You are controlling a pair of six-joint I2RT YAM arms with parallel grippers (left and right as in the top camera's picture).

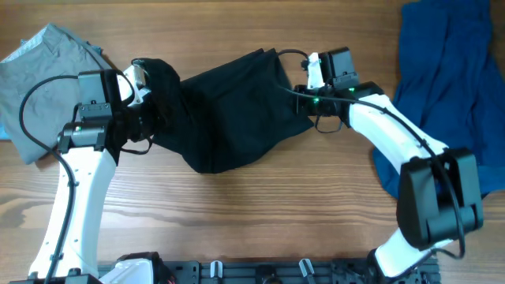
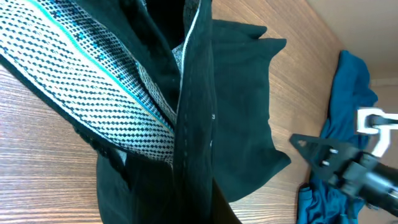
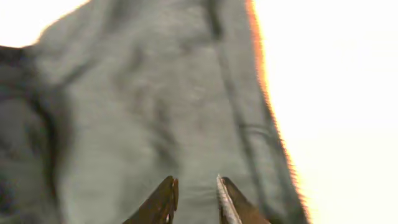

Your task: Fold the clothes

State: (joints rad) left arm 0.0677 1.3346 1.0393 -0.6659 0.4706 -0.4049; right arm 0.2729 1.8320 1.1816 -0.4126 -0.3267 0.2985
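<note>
Seen up close from the right wrist, the right gripper has its fingers drawn narrow, with cloth showing in the slit between them. Whether they actually pinch it cannot be told, as the view is blurred and washed out. From the left wrist, the garment fills the near field in bunched hanging folds, with a band of patterned lining turned outward. The left gripper's own fingers do not show there, so its state cannot be told. From overhead, the left gripper sits at the garment's left end, buried in a dark bunch.

The black garment lies mid-table, slung between the two grippers. Its right edge meets the right gripper and its belly sags toward the near side of the table.

It looks soft and limp, light enough for either arm, and not fragile. It will drape and slump instead of keeping a shape, so a fold needs the cloth spread flat first. The lined band is probably the waist, and it seems thicker and firmer than the rest. That makes it the better hold, taken at its two ends so the body hangs evenly. A grip in the loose middle would likely only gather more wrinkles. The smooth dark cloth may slip from a shallow pinch, so a deep bite over a seam or hem seems wise.

Farther off, a grey cloth lies at the far left corner. A blue cloth sprawls at the far right, near the right arm.
</note>
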